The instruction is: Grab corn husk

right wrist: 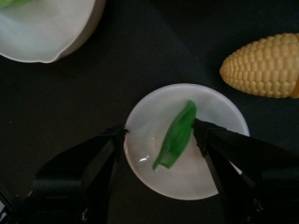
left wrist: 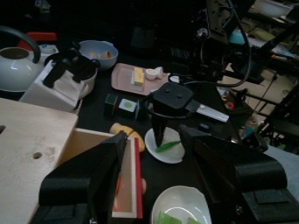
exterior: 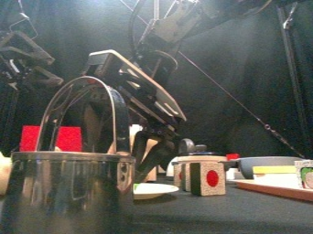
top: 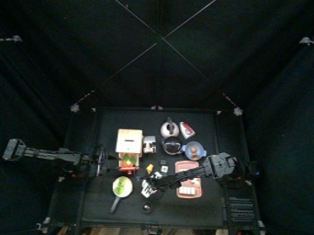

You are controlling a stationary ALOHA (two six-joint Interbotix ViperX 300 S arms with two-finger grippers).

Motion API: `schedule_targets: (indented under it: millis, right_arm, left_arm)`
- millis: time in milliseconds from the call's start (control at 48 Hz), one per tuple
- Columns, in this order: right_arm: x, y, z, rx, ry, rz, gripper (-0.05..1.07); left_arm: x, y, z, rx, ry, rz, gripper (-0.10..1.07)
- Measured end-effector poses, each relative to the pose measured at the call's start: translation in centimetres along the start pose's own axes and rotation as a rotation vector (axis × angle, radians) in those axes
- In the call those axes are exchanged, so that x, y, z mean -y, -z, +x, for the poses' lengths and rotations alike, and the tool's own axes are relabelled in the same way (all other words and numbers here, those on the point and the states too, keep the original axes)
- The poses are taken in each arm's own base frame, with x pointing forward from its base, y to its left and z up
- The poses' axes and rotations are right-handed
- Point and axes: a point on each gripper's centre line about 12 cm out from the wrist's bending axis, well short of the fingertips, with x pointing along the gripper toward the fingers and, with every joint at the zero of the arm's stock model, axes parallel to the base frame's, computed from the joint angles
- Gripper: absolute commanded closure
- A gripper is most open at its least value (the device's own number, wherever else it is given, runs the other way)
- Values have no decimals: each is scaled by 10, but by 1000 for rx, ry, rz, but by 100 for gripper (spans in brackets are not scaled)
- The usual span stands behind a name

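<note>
The corn husk (right wrist: 176,136) is a narrow green leaf lying on a small white plate (right wrist: 216,171). My right gripper (right wrist: 158,131) hangs just above it, open, with one jaw on each side of the husk and not touching it. In the top view the right arm (top: 218,167) reaches in from the right toward the table's front middle. In the front view it comes down behind the small white plate (exterior: 153,190). My left gripper (left wrist: 163,144) is open and empty, beside the wooden box (left wrist: 35,144) at the table's left.
A yellow corn cob (right wrist: 263,66) lies close to the small plate. A larger white pan (right wrist: 41,31) with greens is beside it. A steel pot (exterior: 68,187) stands at the front. A pink tray (left wrist: 146,79), a black pot (left wrist: 170,109) and a kettle (left wrist: 17,66) crowd the middle.
</note>
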Motion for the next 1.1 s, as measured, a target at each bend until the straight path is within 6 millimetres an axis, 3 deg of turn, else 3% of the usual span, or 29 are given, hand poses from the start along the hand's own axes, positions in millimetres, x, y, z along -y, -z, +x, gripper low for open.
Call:
schedule_targets:
  millis: [354,792,1104]
  right_arm:
    - [4,2,-1,-21,34,-4,9]
    - [5,3,0,-29,45,-6,30]
    - [6,3,0,-32,54,-13,32]
  left_arm:
    - [0,0,0,-3,1,-1,9]
    - [0,1,0,-5,1,-1,9]
    - [0,1,0,-5,1,-1,9]
